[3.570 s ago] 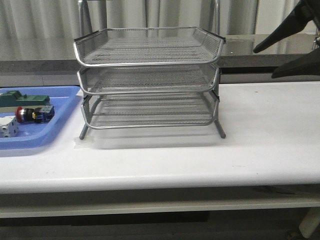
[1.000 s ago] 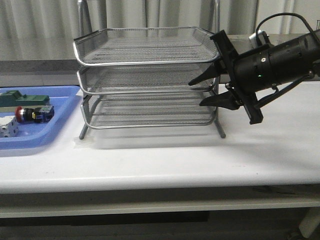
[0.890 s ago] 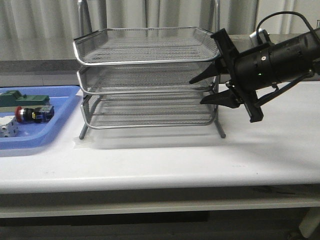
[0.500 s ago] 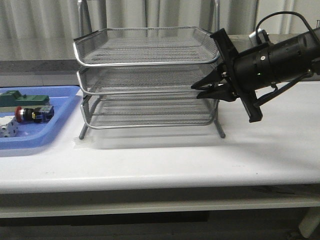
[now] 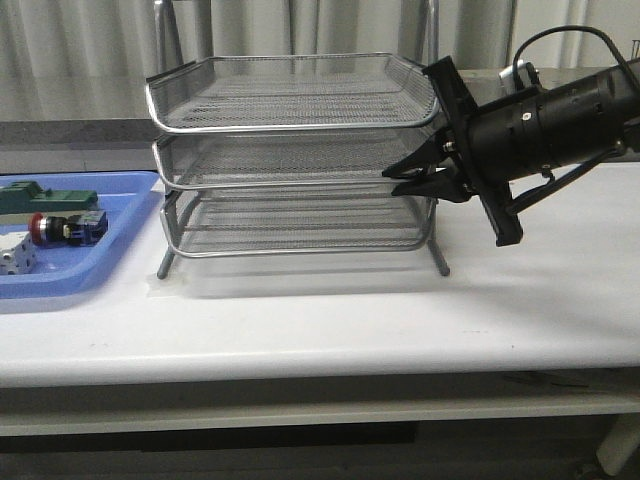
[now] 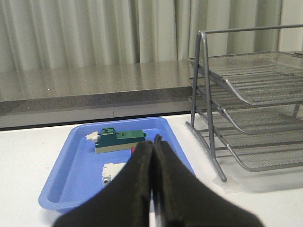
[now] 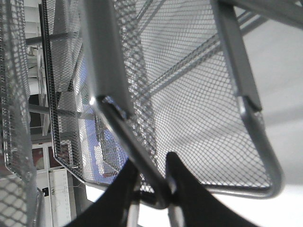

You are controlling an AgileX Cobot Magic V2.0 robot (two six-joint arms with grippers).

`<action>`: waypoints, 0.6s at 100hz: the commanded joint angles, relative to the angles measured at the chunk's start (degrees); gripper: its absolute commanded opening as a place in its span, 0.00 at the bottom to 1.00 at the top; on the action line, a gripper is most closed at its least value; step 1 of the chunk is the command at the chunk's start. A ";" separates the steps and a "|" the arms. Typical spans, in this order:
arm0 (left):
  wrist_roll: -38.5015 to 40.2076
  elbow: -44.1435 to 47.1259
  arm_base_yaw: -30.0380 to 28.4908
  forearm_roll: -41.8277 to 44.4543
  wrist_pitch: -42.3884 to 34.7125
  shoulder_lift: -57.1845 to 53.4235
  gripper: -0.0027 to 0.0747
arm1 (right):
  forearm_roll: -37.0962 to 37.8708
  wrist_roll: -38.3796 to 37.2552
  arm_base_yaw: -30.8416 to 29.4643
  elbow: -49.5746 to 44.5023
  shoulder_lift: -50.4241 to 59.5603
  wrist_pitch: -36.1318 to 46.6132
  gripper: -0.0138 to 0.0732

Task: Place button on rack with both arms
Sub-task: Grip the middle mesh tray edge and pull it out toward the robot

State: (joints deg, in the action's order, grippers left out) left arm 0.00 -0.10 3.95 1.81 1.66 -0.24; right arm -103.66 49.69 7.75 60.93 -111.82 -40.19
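The button (image 5: 62, 228), red-headed with a blue rear block, lies in the blue tray (image 5: 118, 252) at the far left. In the left wrist view only a red sliver of it (image 6: 133, 148) shows behind the fingers. The three-tier wire rack (image 5: 295, 150) stands mid-table. My right gripper (image 5: 392, 178) is shut on the rim of the rack's middle tray (image 5: 300, 184) at its front right corner; the right wrist view shows the rim (image 7: 142, 161) pinched at my right gripper (image 7: 154, 184). My left gripper (image 6: 154, 142) is shut and empty, near the blue tray (image 6: 75, 156). It is outside the front view.
A green rectangular block (image 5: 45, 198) and a small white block (image 5: 15, 258) share the blue tray with the button; both show in the left wrist view, green (image 6: 118, 138) and white (image 6: 113, 169). A grey counter and curtain run behind the table.
My right arm came in from the upper right, set its open fingers around the middle tray's front right rim, then closed on it. The button and blocks have not moved.
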 commanded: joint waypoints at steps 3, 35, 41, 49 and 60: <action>0.66 3.16 0.04 0.04 -4.61 -1.92 0.01 | -6.01 1.29 0.14 0.38 3.28 -6.36 0.22; 0.66 3.16 0.04 0.04 -4.61 -1.92 0.01 | -5.14 2.88 0.14 -3.95 4.91 -7.92 0.22; 0.66 3.16 0.04 0.04 -4.61 -1.92 0.01 | -4.82 3.34 0.14 -4.58 5.38 -7.92 0.22; 0.66 3.16 0.04 0.04 -4.61 -1.92 0.01 | -4.68 3.73 0.14 -5.74 6.10 -8.08 0.22; 0.66 3.16 0.04 0.04 -4.61 -1.92 0.01 | -3.83 3.85 0.14 -7.51 7.20 -8.30 0.22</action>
State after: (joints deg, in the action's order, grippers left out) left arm 0.00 -0.10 3.95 1.81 1.66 -0.24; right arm -105.50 51.22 7.64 53.92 -108.64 -42.90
